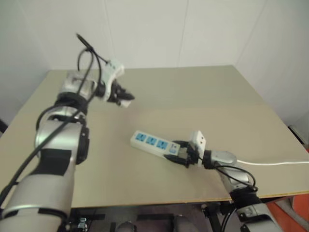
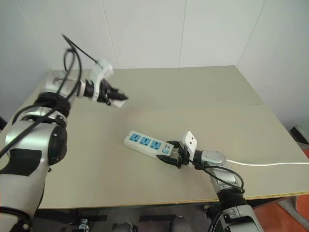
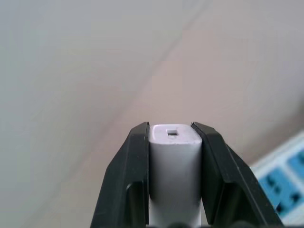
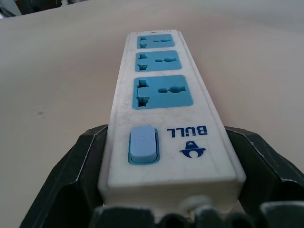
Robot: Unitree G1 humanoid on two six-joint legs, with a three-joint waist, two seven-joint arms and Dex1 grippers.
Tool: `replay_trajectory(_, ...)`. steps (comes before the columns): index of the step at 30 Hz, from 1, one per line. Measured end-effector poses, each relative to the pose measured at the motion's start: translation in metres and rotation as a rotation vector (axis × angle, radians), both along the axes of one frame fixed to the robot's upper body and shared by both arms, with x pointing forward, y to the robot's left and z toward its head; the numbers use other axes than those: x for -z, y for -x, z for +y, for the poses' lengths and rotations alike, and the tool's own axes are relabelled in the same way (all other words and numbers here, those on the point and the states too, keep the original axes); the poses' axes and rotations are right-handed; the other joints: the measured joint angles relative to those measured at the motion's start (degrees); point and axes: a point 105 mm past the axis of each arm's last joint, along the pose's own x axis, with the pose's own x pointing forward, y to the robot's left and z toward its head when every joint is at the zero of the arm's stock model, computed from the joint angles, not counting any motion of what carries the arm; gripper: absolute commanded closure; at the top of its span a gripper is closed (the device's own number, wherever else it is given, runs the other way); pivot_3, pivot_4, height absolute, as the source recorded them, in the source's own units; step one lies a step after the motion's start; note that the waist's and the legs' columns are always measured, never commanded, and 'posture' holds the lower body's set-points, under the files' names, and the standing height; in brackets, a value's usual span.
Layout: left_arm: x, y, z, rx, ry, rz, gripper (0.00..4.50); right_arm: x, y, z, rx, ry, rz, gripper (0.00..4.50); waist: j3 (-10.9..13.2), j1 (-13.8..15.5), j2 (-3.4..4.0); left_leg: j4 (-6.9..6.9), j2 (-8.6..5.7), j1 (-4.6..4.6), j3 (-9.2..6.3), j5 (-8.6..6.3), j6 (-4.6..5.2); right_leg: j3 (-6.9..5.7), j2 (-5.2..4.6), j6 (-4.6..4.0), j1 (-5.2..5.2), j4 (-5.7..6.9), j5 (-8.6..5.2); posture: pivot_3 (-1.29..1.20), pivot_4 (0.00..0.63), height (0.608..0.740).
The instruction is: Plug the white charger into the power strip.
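The white charger (image 3: 175,175) is clamped between the two black fingers of my left gripper (image 3: 173,128), which is shut on it. That gripper (image 1: 123,98) hangs raised above the far left part of the table. The power strip (image 1: 150,142) is a white bar with three blue sockets (image 4: 163,91) and a blue switch (image 4: 143,144). It is held a little above the middle of the table. My right gripper (image 1: 179,154) is shut on its switch end, one finger against each long side (image 4: 80,171).
The beige table (image 1: 203,96) stands against white walls. The strip's thin white cord (image 1: 275,163) runs off to the right over the table's edge. The front edge of the table lies close below the right arm.
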Motion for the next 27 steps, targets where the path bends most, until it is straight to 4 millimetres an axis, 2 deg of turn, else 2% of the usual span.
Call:
replay_trajectory(1, -0.01, 0.006, -0.003, 0.067, 0.072, -0.055, 3.48, 0.001, 0.003, -0.001, -0.015, 0.0, 0.006, 1.1, 0.0, -0.1, 0.02, 0.0, 0.02, 0.02, 0.01, 0.0, 0.0, 0.0, 0.01, 0.0, 0.01, 0.0, 0.0, 0.0, 0.15, 0.74)
replay_trajectory(3, -0.014, 0.02, -0.003, 0.181, 0.181, -0.139, 3.48, 0.0, 0.007, -0.004, -0.048, 0.006, 0.008, 1.1, -0.1, -0.3, 0.09, 0.0, 0.05, 0.08, 0.06, 0.0, -0.01, 0.04, 0.02, 0.0, -0.01, 0.1, 0.0, 0.0, 0.15, 0.74)
replay_trajectory(6, 0.007, 0.047, 0.001, 0.328, 0.302, -0.08, 3.48, -0.001, 0.012, -0.005, -0.094, 0.015, 0.014, 1.1, -0.1, -0.4, 0.1, 0.02, 0.09, 0.07, 0.01, 0.01, -0.02, 0.05, 0.1, -0.01, -0.03, 0.17, 0.0, 0.0, 0.15, 0.74)
replay_trajectory(10, 0.022, 0.079, 0.001, 0.434, 0.498, -0.018, 3.48, -0.001, 0.014, -0.005, -0.137, 0.029, 0.005, 1.1, -0.1, -0.1, 0.09, 0.13, 0.09, 0.05, -0.04, 0.01, -0.02, 0.04, 0.06, -0.01, 0.0, 0.2, 0.0, 0.0, 0.15, 0.74)
replay_trajectory(13, 0.036, 0.094, -0.014, 0.446, 0.61, -0.031, 3.48, -0.001, 0.012, -0.002, -0.155, 0.047, -0.016, 1.1, -0.1, 0.2, 0.08, 0.19, 0.07, 0.05, -0.03, 0.01, -0.02, 0.04, 0.01, -0.01, 0.06, 0.18, 0.01, 0.0, 0.15, 0.74)
replay_trajectory(16, 0.052, 0.099, -0.024, 0.401, 0.722, 0.003, 3.48, 0.001, 0.011, 0.003, -0.17, 0.046, -0.022, 1.1, -0.1, 0.3, 0.07, 0.21, 0.07, 0.05, -0.03, 0.01, -0.02, 0.04, 0.01, -0.02, 0.05, 0.19, 0.01, 0.0, 0.15, 0.74)
replay_trajectory(22, 0.06, 0.109, -0.033, 0.427, 0.73, -0.002, 3.48, 0.004, 0.01, 0.011, -0.193, 0.035, -0.017, 1.1, -0.1, -0.2, 0.08, 0.17, 0.08, 0.17, 0.01, 0.01, -0.02, 0.08, 0.06, -0.03, 0.09, 0.17, 0.01, 0.0, 0.15, 0.74)
replay_trajectory(27, 0.077, 0.122, -0.037, 0.565, 0.688, 0.006, 3.48, 0.005, 0.01, 0.015, -0.226, 0.027, 0.001, 1.1, -0.1, -0.2, 0.08, 0.16, 0.07, 0.18, 0.03, 0.01, -0.02, 0.08, 0.07, -0.03, 0.1, 0.03, 0.02, 0.0, 0.15, 0.74)
